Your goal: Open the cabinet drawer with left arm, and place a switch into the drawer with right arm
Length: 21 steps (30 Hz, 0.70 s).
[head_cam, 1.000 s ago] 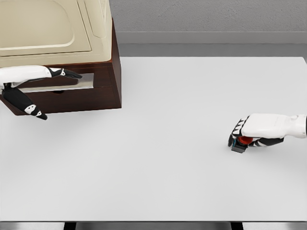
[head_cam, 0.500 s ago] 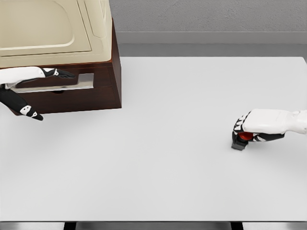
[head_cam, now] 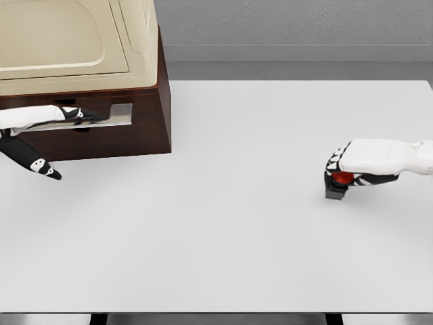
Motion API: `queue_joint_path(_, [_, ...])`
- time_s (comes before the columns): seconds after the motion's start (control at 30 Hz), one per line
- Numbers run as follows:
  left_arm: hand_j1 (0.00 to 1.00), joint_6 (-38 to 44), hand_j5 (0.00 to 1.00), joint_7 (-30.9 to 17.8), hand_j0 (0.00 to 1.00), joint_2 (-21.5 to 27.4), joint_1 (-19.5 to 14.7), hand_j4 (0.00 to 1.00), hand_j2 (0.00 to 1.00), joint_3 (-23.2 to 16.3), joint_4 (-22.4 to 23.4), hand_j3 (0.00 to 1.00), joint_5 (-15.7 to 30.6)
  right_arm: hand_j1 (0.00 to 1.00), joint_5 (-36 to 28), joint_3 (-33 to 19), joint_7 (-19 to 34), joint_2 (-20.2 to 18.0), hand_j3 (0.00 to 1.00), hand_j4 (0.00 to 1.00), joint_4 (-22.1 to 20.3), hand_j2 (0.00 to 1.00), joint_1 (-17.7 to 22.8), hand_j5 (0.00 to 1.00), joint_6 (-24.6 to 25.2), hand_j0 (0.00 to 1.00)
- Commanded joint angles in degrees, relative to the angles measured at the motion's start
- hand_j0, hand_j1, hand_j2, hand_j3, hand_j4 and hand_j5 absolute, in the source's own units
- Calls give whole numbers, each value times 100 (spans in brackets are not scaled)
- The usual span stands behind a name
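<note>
Your right hand (head_cam: 342,177) grips the small red-buttoned grey switch (head_cam: 336,187) above the white surface (head_cam: 230,223). Your left hand (head_cam: 40,125), fingers spread, holds nothing at the dark wooden cabinet's drawer (head_cam: 101,125).

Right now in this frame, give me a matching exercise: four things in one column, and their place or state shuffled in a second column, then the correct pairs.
Things:
1. left hand
2. right hand
3. switch
4. cabinet

Places or states:
A. dark brown body with a cream top, at the table's far left
B. fingers reaching into the drawer slot
C. curled over a small object at the table's right side
D. small dark block with a red part, under white fingers

Pairs: 1-B, 2-C, 3-D, 4-A
</note>
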Motion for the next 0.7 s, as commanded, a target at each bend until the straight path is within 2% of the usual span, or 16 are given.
queue_joint_path(0.0, [100,-6,100,-6,100,26,0,100,100,-7,-14,100,77,51,-32,2,-1,92,51,51,15,51,0,51,15,51])
queue_joint_path(0.4, [100,-33,100,-6,100,369,202,100,100,-7,-41,100,570,50,-23,19,-1,478,50,50,85,50,-343,50,15,50])
queue_joint_path(0.53, [100,-50,100,-6,100,492,281,100,100,-25,-58,100,912,50,-14,63,-1,751,50,50,173,50,-536,50,15,50])
queue_joint_path(0.67, [100,-50,100,-6,100,545,352,100,100,-33,-58,100,1053,50,-5,63,-1,926,50,50,173,50,-685,50,15,50])
